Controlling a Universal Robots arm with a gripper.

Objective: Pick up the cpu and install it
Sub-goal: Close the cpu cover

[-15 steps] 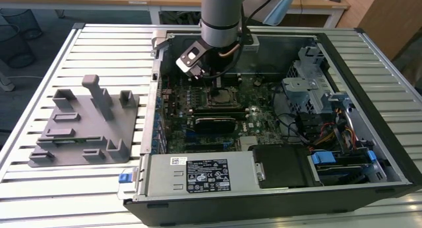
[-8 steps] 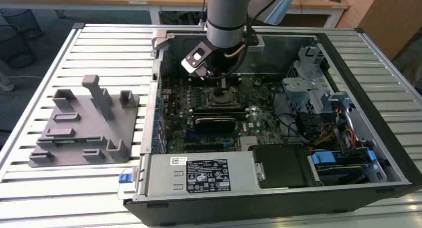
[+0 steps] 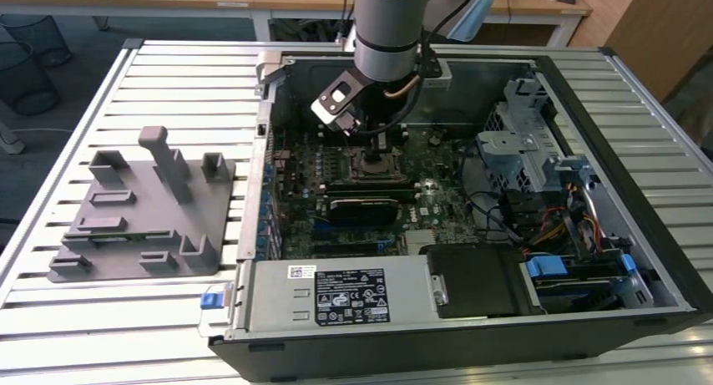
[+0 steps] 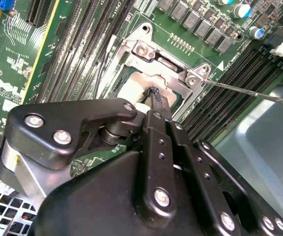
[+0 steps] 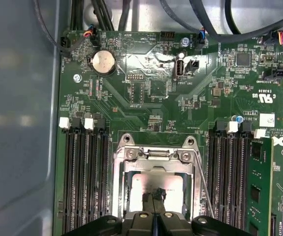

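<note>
- First wrist view: the cpu (image 5: 173, 191) lies flat inside the metal socket frame (image 5: 156, 153) on the motherboard (image 5: 146, 91), silvery top up.
- In the second wrist view the cpu (image 4: 130, 91) shows as a pale patch in the same frame, partly hidden behind my fingers.
- My gripper (image 5: 155, 192) is narrow. The two fingertips are drawn together with only a thin line between them, and they sit over the middle of the cpu's top.
- The fingers do not span the cpu's edges. I cannot tell whether the tips touch it or sit just above it.
- The second wrist view puts my gripper (image 4: 153, 92) at the same spot, over the cpu inside the socket frame.
- A thin wire lever (image 4: 249, 92) sticks out sideways from a corner of the frame.
- Black memory slots (image 5: 84, 182) run along both sides of the socket, and a green memory module (image 5: 257, 189) stands in the set on one side.
- A round coin battery (image 5: 103, 62) sits on the board beyond the socket, well apart from it.
- In the exterior view my arm (image 3: 385, 26) reaches down into the open computer case (image 3: 624, 93), over the far middle of the board.
- A grey holder tray (image 3: 134, 226) lies on the slatted desk (image 3: 179, 76), beside the case on the exterior view's left.
</note>
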